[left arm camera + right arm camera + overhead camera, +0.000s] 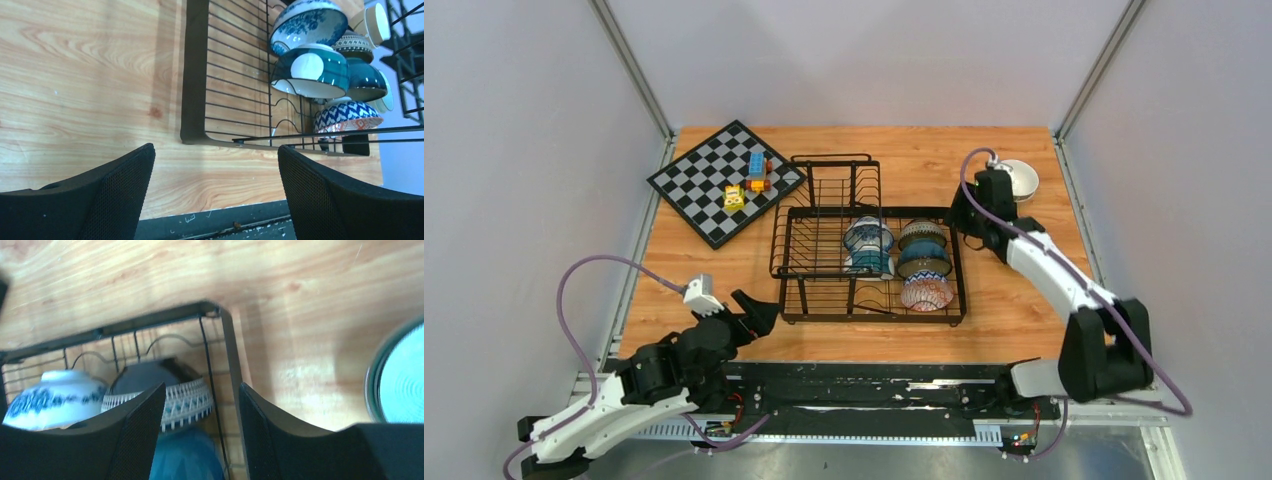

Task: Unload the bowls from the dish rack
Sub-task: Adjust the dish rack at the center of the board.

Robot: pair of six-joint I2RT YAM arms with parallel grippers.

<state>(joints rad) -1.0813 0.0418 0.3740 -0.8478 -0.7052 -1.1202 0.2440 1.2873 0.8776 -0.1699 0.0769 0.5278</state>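
Observation:
The black wire dish rack [816,250] stands mid-table with bowls on edge in its right half: a blue-white one [867,236], a teal one [871,262], a brownish one [922,234], a dark blue one [923,262] and a red-pink patterned one [926,293]. A pale bowl [1021,178] sits on the table at the far right. My right gripper [202,405] hovers open over the rack's far right corner [220,315], straddling its side wire, holding nothing. My left gripper [215,160] is open and empty by the rack's near left corner [192,132].
A chessboard [714,190] with small toy blocks [752,180] lies at the far left. The taller wire section [834,185] rises over the rack's left half. The pale bowl [400,380] lies just right of my right fingers. The table's dark front edge [210,220] is under my left gripper.

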